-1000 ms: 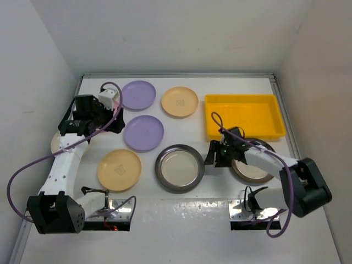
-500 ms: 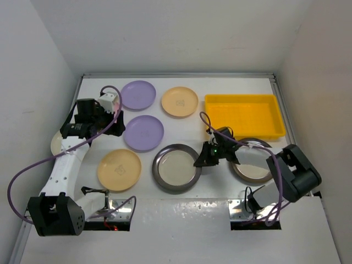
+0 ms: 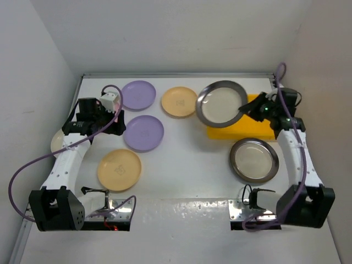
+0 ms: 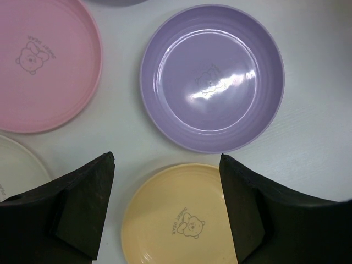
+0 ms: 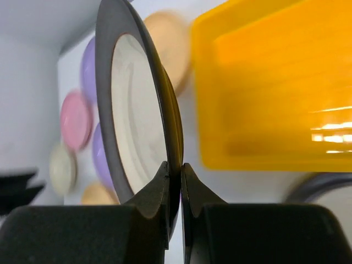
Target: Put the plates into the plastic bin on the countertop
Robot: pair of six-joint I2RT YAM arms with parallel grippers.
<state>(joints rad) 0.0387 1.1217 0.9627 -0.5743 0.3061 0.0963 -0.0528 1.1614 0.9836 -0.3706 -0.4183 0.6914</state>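
Observation:
My right gripper (image 3: 243, 109) is shut on the rim of a silvery metal-rimmed plate (image 3: 221, 103) and holds it tilted in the air over the left end of the yellow plastic bin (image 3: 231, 133). In the right wrist view the plate (image 5: 137, 110) stands edge-on between the closed fingers (image 5: 174, 165), with the bin (image 5: 275, 82) behind it. A second metal-rimmed plate (image 3: 254, 160) lies on the countertop in front of the bin. My left gripper (image 4: 166, 157) hangs open above the gap between a purple plate (image 4: 212, 77) and an orange-yellow plate (image 4: 179, 220), holding nothing.
Another purple plate (image 3: 138, 94) and an orange-yellow plate (image 3: 179, 102) lie at the back. A pink plate (image 4: 38, 66) and a cream plate (image 4: 14, 165) sit at the left under my left arm. White walls close three sides.
My right gripper shut on the metal-rimmed plate at the front middle, lifted it and carried it back and right over the bin's left end. The left arm stayed put.

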